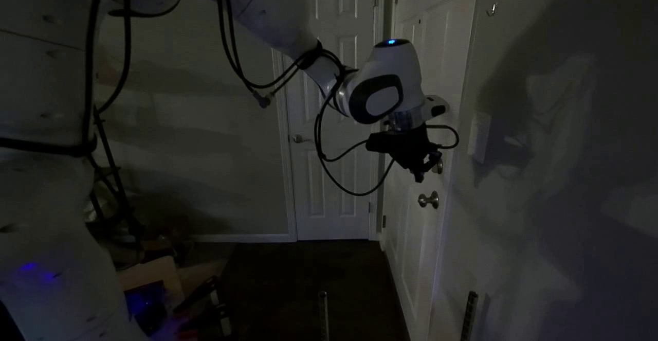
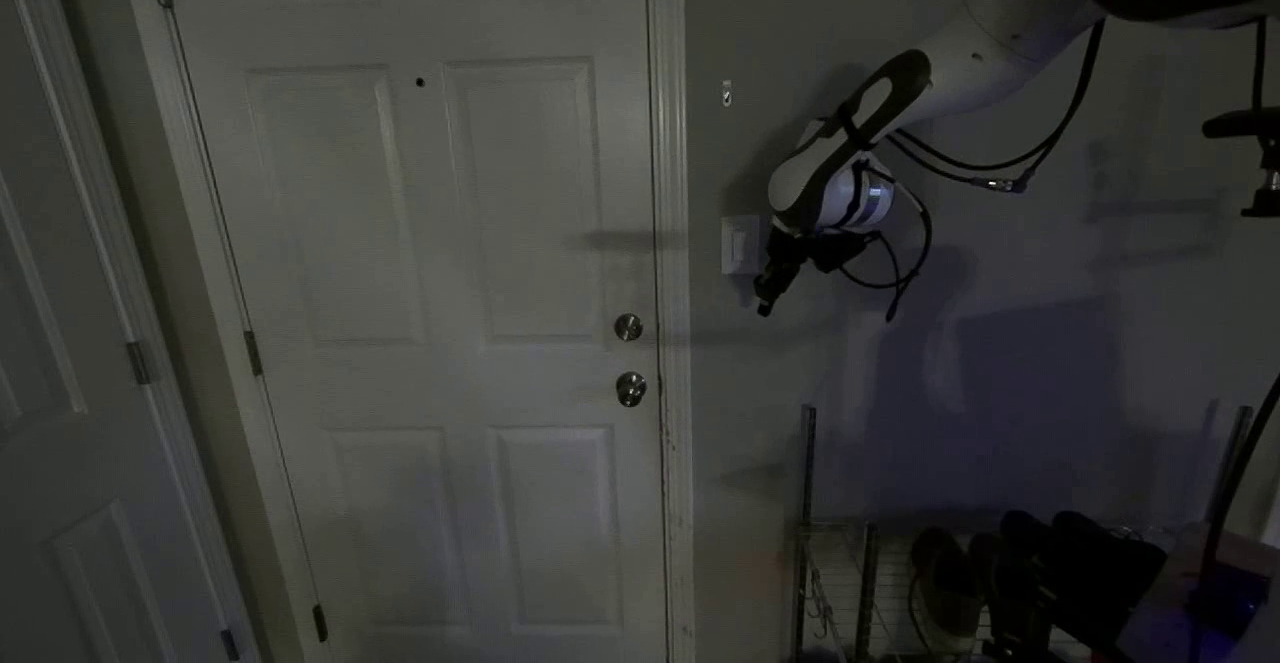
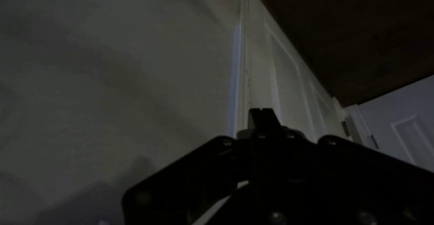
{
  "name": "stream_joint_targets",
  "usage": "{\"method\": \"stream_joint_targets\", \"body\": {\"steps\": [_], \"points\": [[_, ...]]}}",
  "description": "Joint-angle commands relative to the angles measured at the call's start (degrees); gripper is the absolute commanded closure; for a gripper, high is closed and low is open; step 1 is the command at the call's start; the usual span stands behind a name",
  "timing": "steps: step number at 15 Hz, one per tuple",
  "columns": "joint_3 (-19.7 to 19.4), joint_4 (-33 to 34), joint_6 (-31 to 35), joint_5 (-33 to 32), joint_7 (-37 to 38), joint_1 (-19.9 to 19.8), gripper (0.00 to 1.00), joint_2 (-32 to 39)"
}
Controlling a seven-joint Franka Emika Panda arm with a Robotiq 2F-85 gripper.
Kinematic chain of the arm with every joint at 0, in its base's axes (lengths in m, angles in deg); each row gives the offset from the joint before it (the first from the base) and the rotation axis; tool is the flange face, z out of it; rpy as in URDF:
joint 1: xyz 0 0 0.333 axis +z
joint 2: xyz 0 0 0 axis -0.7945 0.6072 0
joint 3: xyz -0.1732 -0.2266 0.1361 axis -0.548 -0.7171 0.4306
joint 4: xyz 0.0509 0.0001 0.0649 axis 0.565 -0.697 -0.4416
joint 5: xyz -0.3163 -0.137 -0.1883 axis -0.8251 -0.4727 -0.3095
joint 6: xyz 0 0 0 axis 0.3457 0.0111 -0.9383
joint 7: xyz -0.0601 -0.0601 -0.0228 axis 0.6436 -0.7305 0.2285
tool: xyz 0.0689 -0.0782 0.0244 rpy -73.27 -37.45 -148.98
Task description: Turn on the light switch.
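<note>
The light switch is a pale upright wall plate in both exterior views (image 1: 479,138) (image 2: 740,244). It has a narrow upright rocker in its middle. It does not show in the wrist view. My black gripper (image 1: 419,176) points down and hangs apart from the plate on its door side in that exterior view. In an exterior view the gripper tips (image 2: 764,309) appear just right of and below the plate. In the wrist view the fingertips (image 3: 261,110) meet with nothing between them. How far the tips are from the wall is hard to tell in the dim light.
A white door (image 2: 420,393) with a round knob (image 2: 631,389) and a lock above it is left of the switch. A small hook (image 2: 727,94) is above the switch. A wire rack (image 2: 840,583) with shoes stands low by the wall. Cables (image 1: 354,192) hang from the arm.
</note>
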Motion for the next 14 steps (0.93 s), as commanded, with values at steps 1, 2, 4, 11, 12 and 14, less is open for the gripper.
{"method": "stream_joint_targets", "body": {"steps": [1,2,4,11,12,14], "points": [[3.92,0.56,10.55,0.31,-2.30,-4.14,0.97,2.34],[4.93,0.66,12.91,0.15,-2.09,-5.07,0.97,2.81],[5.51,0.82,17.72,2.37,-3.88,-5.50,0.98,3.60],[14.70,1.95,26.90,2.68,-5.65,-13.19,0.97,4.80],[16.02,2.15,28.10,2.34,-5.59,-14.32,0.98,4.97],[18.53,2.68,30.64,1.69,-5.32,-16.57,0.97,5.31]]}}
